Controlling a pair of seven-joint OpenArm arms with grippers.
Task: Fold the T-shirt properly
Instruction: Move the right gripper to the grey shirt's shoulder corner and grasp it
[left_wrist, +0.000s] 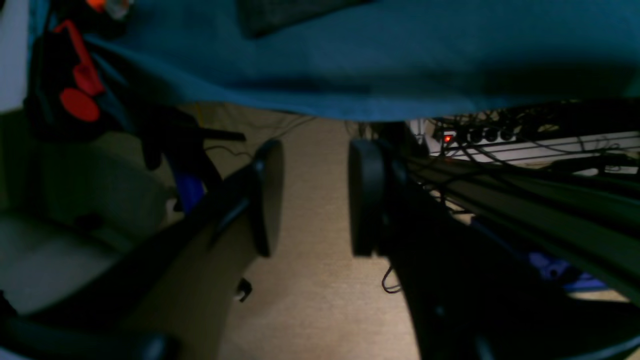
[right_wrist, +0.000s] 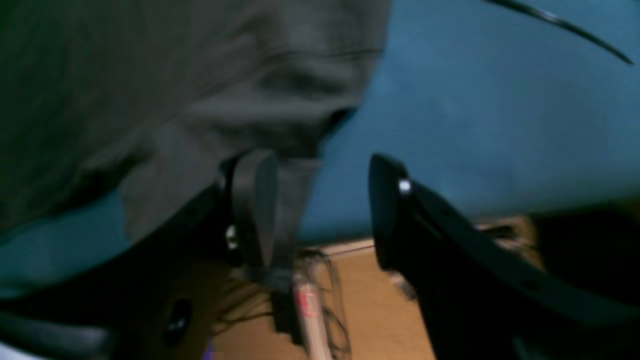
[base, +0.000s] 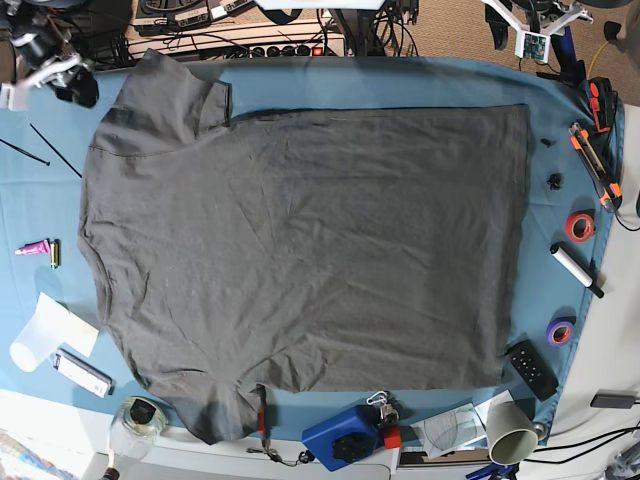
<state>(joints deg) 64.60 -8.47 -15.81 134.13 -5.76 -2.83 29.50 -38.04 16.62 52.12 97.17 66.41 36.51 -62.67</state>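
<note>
The dark grey T-shirt (base: 300, 240) lies spread flat on the blue tablecloth (base: 400, 85), collar side to the left and hem to the right. In the right wrist view its body (right_wrist: 175, 90) fills the upper left. My right gripper (right_wrist: 320, 210) is open at the table's edge, and a flap of grey cloth lies well below its left finger (right_wrist: 255, 210). My left gripper (left_wrist: 315, 200) is open and holds nothing. It hangs over the floor just off the table's edge. In the base view the right arm (base: 50, 70) is at the far left corner and the left arm (base: 535, 30) at the far right.
Cutters (base: 590, 150), tape rolls (base: 578, 226), a marker (base: 577, 270) and a remote (base: 530, 368) line the right edge. A blue device (base: 345, 435), a cup (base: 508, 432) and a jar (base: 140, 418) sit along the near edge. Cables and a power strip (left_wrist: 480, 135) lie beyond the far edge.
</note>
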